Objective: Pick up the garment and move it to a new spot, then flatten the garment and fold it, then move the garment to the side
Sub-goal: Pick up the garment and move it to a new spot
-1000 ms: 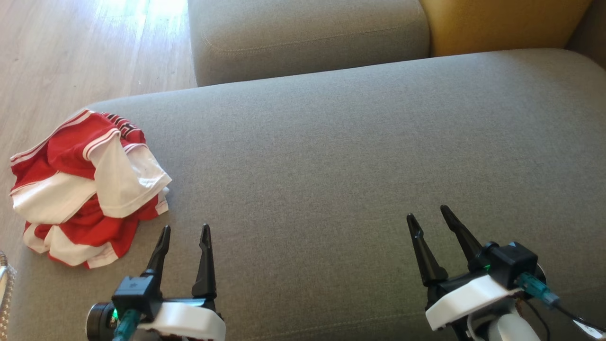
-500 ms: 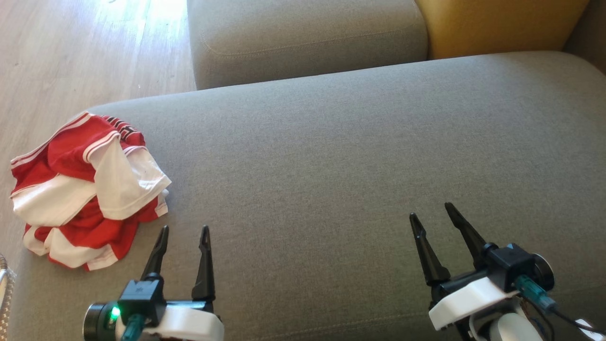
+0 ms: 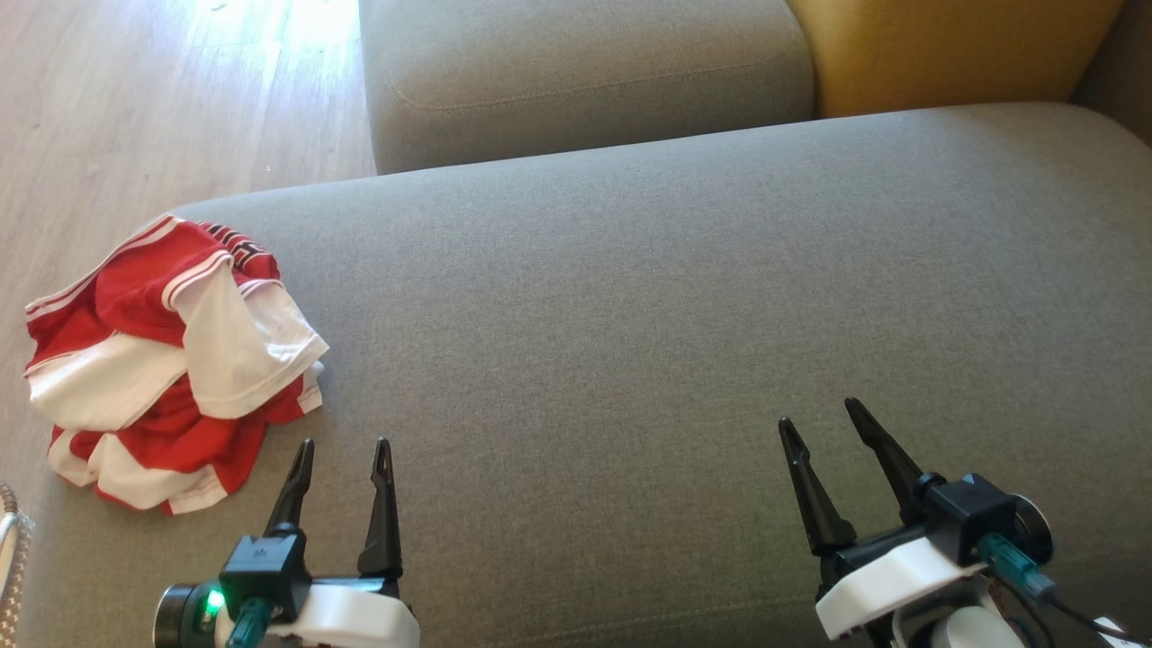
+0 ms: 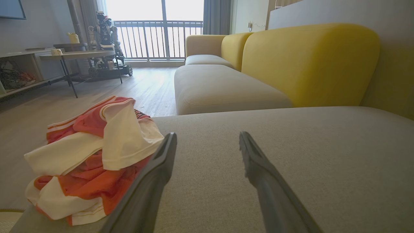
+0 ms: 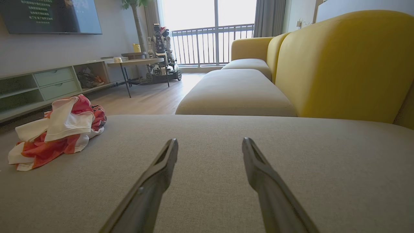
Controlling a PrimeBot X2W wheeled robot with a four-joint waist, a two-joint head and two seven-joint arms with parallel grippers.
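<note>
Hardly anything had shifted: only the head camera tipped a touch. The left gripper (image 3: 345, 443) and right gripper (image 3: 818, 412) hung spread and empty over the grey cushion (image 3: 630, 315), while the crumpled garment (image 3: 166, 360) lay untouched at its left edge — pickup evidently not begun.

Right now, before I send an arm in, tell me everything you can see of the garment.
The garment is red and white, of thin, soft-looking fabric like a sports top, with striped trim and dark lettering half hidden in a fold. It lies crumpled in a loose heap at the left edge of the grey sofa cushion, resting on it. The open left gripper is near but not touching.
</note>
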